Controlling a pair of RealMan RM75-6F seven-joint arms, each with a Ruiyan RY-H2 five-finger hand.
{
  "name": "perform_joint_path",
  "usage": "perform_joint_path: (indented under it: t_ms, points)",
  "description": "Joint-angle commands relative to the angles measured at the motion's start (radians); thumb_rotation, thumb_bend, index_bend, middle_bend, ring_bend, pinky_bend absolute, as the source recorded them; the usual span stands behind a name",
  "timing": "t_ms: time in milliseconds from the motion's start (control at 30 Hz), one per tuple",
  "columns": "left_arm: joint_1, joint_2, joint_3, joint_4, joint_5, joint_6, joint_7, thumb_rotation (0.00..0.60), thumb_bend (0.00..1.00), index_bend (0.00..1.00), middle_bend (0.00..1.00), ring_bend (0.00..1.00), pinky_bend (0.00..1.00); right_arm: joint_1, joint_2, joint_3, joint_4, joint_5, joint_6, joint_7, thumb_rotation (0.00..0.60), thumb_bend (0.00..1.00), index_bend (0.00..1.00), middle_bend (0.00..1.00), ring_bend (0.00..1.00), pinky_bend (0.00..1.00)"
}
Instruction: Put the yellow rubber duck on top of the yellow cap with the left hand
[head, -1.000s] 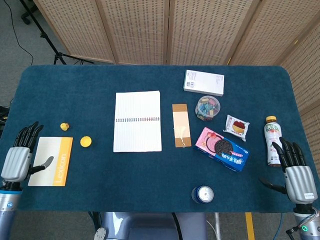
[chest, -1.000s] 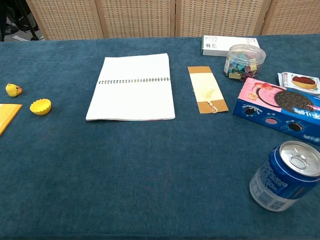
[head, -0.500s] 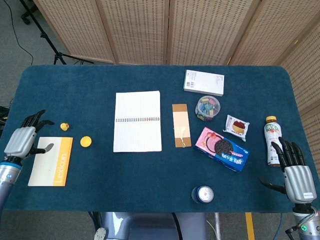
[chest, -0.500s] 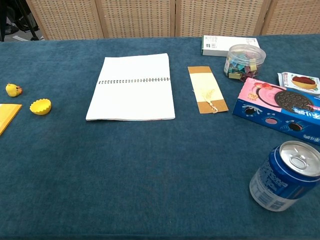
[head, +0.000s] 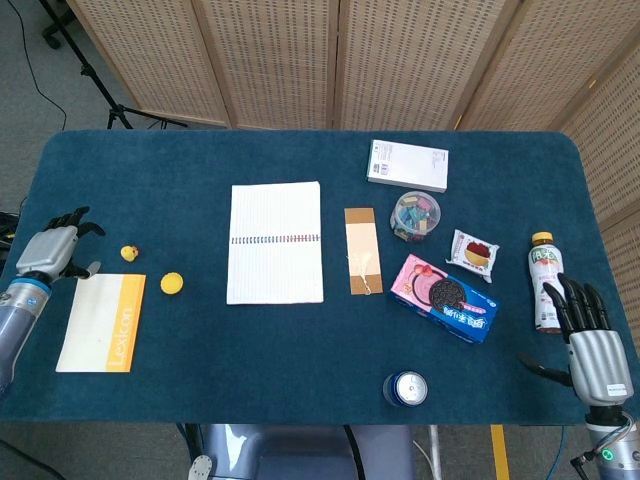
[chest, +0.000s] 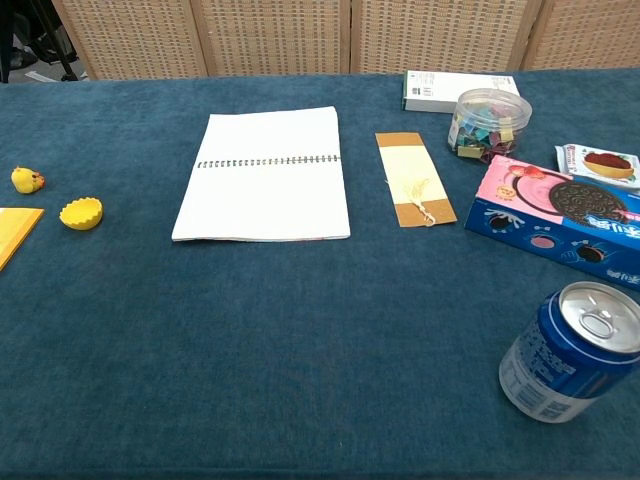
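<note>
Around: notebook (head: 275, 241) mid-bench, bookmark (head: 362, 250) beside it; clip jar (head: 415, 216), white box (head: 407, 165), cookie box (head: 443, 298), snack packet (head: 472, 252), can (head: 405, 388), bottle (head: 545, 281) to the right.
Duck (head: 129, 253): on the bench (head: 180, 180) far left — cap (head: 172, 283) near it, apart, nothing between.
Left hand (head: 55, 250): just left of the duck, not touching; fingers apart, empty.
Right hand (head: 592, 340): by the bottle, fingers spread, empty.
Writing: yellow booklet (head: 102, 322) reads "Lexiton".

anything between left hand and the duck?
Nothing: in the head view only bare blue cloth separates the left hand from the yellow rubber duck. The chest view omits the hand.
</note>
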Motion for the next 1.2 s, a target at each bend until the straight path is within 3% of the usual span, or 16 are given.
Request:
perform_joint_path:
  t_ms: [33,667,1200]
  points:
    - [-0.031,-0.022,0.014,0.038,-0.037,-0.053,0.018,0.6,0.35,0.32,0.0,0.0,0.0,0.0,0.0,0.0,0.001,0.0,0.0,0.001,0.6,0.0,0.04,0.0,0.0,0.0]
    - [-0.131,-0.149,0.053,0.195,-0.166,-0.126,0.109,0.6,0.35,0.32,0.0,0.0,0.0,0.0,-0.001,0.007,0.009,0.009,0.004,0.018,0.6,0.0,0.04,0.0,0.0,0.0]
    - [-0.142,-0.205,0.076,0.231,-0.227,-0.075,0.17,0.6,0.35,0.34,0.0,0.0,0.0,-0.002,0.0,0.006,0.01,0.007,0.007,0.021,0.6,0.0,0.04,0.0,0.0,0.0]
